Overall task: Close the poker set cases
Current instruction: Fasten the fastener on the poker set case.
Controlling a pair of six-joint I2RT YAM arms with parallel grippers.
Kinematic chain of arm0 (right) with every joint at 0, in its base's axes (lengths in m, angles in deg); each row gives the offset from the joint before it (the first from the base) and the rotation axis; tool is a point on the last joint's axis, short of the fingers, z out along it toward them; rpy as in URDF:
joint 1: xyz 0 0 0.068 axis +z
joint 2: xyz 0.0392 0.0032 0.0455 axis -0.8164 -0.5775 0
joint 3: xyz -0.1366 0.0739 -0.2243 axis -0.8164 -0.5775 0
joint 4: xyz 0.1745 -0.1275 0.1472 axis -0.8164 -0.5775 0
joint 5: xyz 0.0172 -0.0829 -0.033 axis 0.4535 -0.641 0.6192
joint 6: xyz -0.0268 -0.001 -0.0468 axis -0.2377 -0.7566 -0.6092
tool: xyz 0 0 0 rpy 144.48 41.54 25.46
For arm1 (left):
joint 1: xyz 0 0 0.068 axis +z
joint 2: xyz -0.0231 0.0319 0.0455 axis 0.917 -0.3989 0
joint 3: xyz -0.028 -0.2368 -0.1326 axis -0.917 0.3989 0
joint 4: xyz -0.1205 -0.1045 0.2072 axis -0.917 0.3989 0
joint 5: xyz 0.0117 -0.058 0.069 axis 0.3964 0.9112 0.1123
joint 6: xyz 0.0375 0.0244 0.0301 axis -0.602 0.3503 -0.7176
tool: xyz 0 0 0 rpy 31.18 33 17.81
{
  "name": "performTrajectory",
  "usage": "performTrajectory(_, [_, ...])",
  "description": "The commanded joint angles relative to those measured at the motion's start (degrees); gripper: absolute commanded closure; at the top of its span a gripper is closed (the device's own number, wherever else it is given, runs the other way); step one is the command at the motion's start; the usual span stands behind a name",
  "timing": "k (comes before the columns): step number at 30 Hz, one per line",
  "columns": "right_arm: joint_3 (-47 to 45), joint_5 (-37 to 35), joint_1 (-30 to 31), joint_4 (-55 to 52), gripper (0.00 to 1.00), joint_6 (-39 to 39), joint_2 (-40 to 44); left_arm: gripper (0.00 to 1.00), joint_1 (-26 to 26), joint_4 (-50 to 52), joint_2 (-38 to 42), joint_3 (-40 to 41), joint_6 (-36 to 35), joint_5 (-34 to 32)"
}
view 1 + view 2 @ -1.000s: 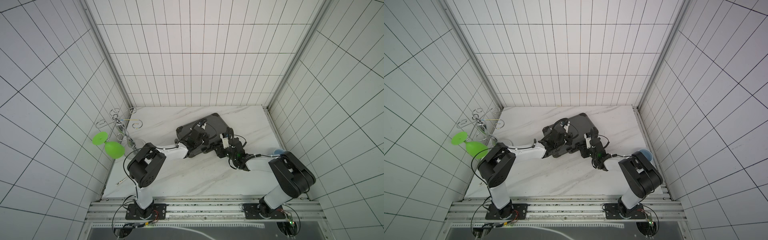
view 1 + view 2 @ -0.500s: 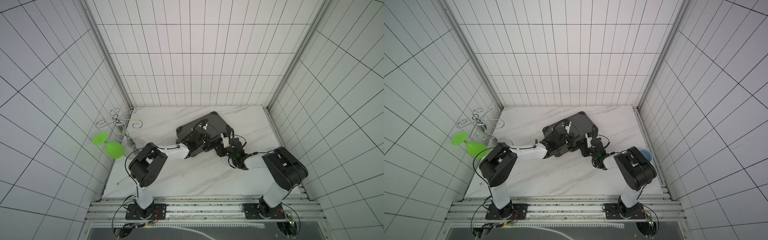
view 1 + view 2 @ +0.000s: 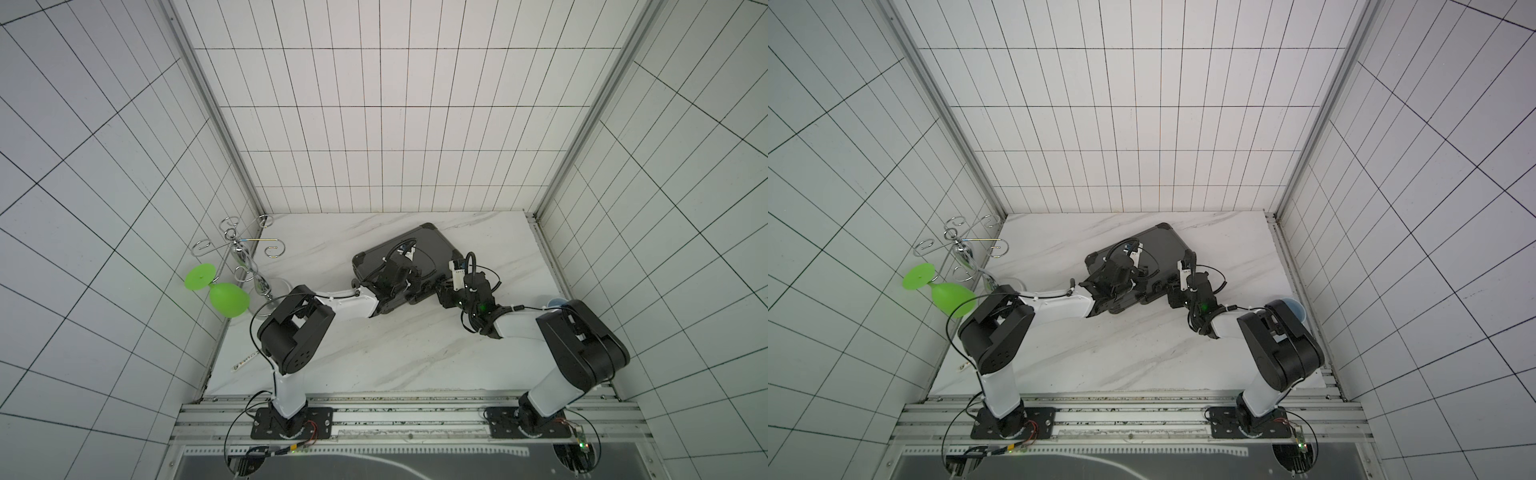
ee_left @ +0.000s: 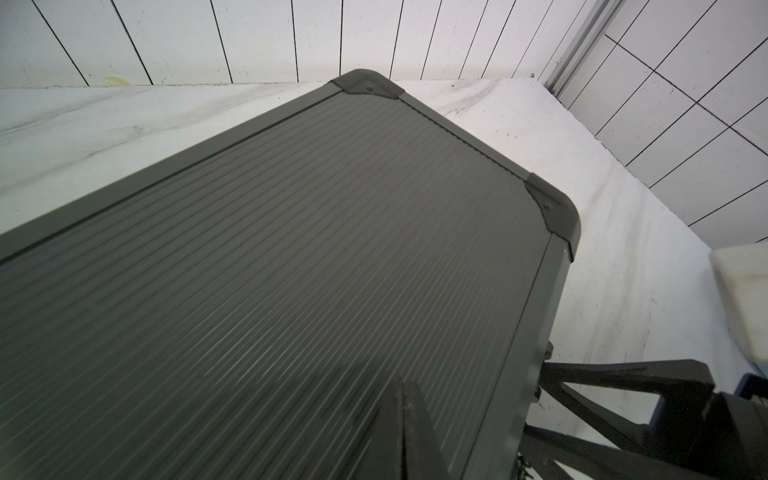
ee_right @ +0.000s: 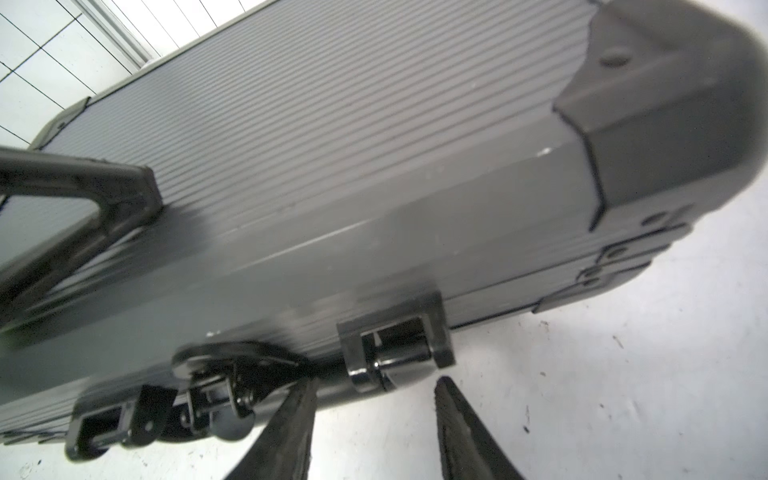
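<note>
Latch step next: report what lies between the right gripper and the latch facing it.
Nothing. In the right wrist view the right gripper sits just short of the latch, only table showing.

In a top view, the black case [image 3: 436,249] lies askew, lid down, toward the far edge of the marble table [image 3: 374,353]. The left gripper [image 3: 409,278] is over the lid, and the right gripper [image 3: 444,289] is at the case's near side. A wire rack [image 3: 245,257] with a green glass [image 3: 226,303] stands at the far left corner.
</note>
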Motion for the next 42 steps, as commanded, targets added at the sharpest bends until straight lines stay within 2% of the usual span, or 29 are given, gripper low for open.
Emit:
performTrajectory(1, [0.9, 0.3, 0.1, -0.9, 0.52, -0.4, -0.7, 1.00, -1.1, 14.8, -5.3, 4.1, 0.6, 4.8])
performTrajectory(15, [1.9, 6.3, 1.5, 3.1, 0.52, 1.2, -2.3, 1.00, -0.8, 14.6, -5.1, 4.4, 0.5, 4.6])
performTrajectory(25, [1.7, 8.0, 2.0, 6.9, 0.52, 1.0, 1.7, 1.00, -0.7, 14.5, -5.1, 4.8, 0.5, 4.4])
performTrajectory(33, [2.5, 10.2, 2.2, 6.6, 0.52, 1.4, 5.7, 1.00, -0.6, 14.4, -5.3, 4.9, 0.4, 4.6])
performTrajectory(42, [5.7, 11.8, 2.3, 4.6, 0.51, 1.1, 5.0, 1.00, -0.6, 14.2, -5.6, 4.9, 0.4, 4.7])
